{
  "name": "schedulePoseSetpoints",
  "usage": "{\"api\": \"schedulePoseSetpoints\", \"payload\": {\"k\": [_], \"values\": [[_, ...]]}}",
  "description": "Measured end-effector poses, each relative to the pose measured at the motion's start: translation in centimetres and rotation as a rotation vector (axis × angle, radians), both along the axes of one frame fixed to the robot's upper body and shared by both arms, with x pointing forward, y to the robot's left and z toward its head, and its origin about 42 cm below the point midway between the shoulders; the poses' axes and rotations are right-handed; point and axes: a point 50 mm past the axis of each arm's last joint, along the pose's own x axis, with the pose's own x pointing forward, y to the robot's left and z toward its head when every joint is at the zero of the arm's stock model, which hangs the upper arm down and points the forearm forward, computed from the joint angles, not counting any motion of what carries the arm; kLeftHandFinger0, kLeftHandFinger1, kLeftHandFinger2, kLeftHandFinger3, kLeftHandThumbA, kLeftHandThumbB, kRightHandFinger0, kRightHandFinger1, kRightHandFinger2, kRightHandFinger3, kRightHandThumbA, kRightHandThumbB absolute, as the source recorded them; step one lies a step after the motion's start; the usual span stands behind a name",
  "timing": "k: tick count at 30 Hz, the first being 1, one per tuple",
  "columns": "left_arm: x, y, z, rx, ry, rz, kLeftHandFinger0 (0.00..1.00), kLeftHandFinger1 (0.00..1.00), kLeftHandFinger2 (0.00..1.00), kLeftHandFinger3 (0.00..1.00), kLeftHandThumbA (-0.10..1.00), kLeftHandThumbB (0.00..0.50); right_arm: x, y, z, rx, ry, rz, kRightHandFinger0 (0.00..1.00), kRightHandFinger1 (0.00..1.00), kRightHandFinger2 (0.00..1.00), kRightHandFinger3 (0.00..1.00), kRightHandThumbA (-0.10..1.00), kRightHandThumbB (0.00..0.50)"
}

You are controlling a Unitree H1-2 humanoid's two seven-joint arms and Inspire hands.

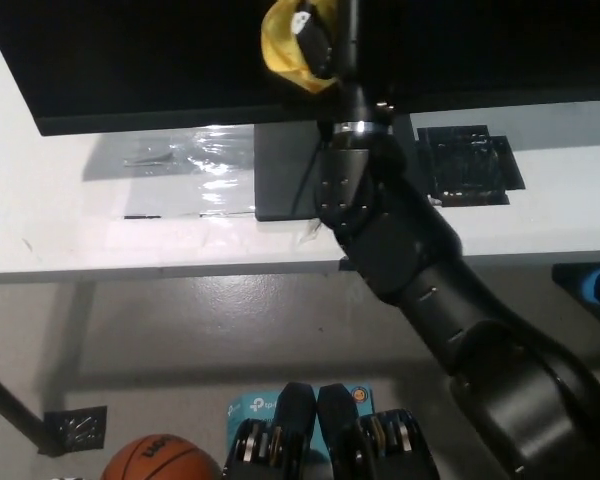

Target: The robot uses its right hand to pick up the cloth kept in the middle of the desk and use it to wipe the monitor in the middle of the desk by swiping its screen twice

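I see the white rectangular desk [70, 230] running the full width of the head view, its front edge facing the grey floor. The large black flat-panel monitor [160, 60] stands at the middle of the desk toward its back edge, its dark screen filling the top of the view and its flat dark base plate [280, 180] resting on the desk surface. My black right arm [420, 280] reaches up from the lower right, crossing the desk's front edge and the base plate. The black right hand [315, 35] is clamped on the crumpled yellow cloth [280, 45], which is pressed against the lower middle of the screen, just above its bottom bezel. A sheet of clear crinkled plastic [190, 160] lies on the desk left of the base plate. A black flat gridded item [470, 165] lies toward the right edge. An orange basketball [160, 460] sits on the floor below the desk's left end.
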Motion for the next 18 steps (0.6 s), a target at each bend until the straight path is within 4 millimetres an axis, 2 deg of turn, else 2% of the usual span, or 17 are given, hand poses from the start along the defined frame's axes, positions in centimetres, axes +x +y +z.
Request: {"api": "schedulePoseSetpoints", "payload": {"k": [2,4,6,8,9,10,12,14,15,16,17,18], "values": [[0.0,0.0,0.0,0.001,0.000,-0.001,0.77,0.71,0.11,0.02,0.76,0.500,-0.1,0.2,0.1,-0.008,-0.006,0.005,0.00,0.00,0.09,0.13,-0.10,0.042],[0.0,0.0,0.0,0.001,0.001,0.000,0.77,0.71,0.10,0.01,0.74,0.500,-0.1,0.3,0.1,-0.018,-0.013,0.010,0.00,0.00,0.08,0.07,-0.10,0.052],[0.0,0.0,0.0,0.001,0.001,0.001,0.77,0.71,0.10,0.01,0.75,0.500,-0.1,0.2,0.1,-0.026,-0.022,0.012,0.00,0.00,0.09,0.11,-0.10,0.023],[0.0,0.0,0.0,0.001,0.000,0.001,0.77,0.71,0.09,0.01,0.76,0.500,-0.4,-0.3,0.1,-0.021,-0.039,0.022,0.00,0.00,0.11,0.11,-0.10,0.010],[0.0,0.0,0.0,0.001,0.001,0.001,0.77,0.72,0.09,0.02,0.77,0.500,-0.5,-0.6,0.1,-0.019,-0.044,0.026,0.00,0.00,0.11,0.21,-0.10,0.063],[-0.1,0.0,0.0,0.001,0.001,0.001,0.77,0.72,0.09,0.02,0.77,0.500,-0.7,-1.0,-0.1,-0.020,-0.052,0.029,0.00,0.00,0.09,0.22,-0.10,0.070],[0.0,0.0,0.0,0.001,0.000,0.001,0.76,0.72,0.08,0.02,0.77,0.500,-1.3,-2.6,-0.9,-0.028,-0.081,0.039,0.00,0.00,0.09,0.12,-0.10,0.025],[-0.1,0.1,0.0,0.001,0.001,0.003,0.74,0.71,0.08,0.01,0.76,0.500,-1.8,-4.3,-2.3,-0.047,-0.079,0.037,0.00,0.00,0.09,0.15,-0.10,0.033],[-0.1,0.1,0.0,0.001,0.002,0.003,0.74,0.71,0.07,0.00,0.76,0.500,-2.0,-5.0,-2.8,-0.052,-0.077,0.036,0.00,0.00,0.09,0.24,-0.10,0.035],[-0.1,0.1,0.0,0.001,0.001,0.004,0.74,0.71,0.07,0.00,0.76,0.500,-2.3,-6.1,-3.6,-0.060,-0.071,0.031,0.00,0.00,0.09,0.22,-0.10,0.038],[-0.1,0.1,0.0,0.001,0.000,0.004,0.74,0.71,0.07,0.00,0.76,0.500,-2.5,-6.7,-4.0,-0.064,-0.069,0.028,0.00,0.00,0.11,0.14,-0.10,0.064],[0.0,0.1,0.0,0.001,-0.001,0.005,0.75,0.72,0.09,0.01,0.78,0.500,-3.1,-8.1,-4.8,-0.076,-0.067,0.023,0.00,0.00,0.12,0.07,-0.10,0.063]]}}
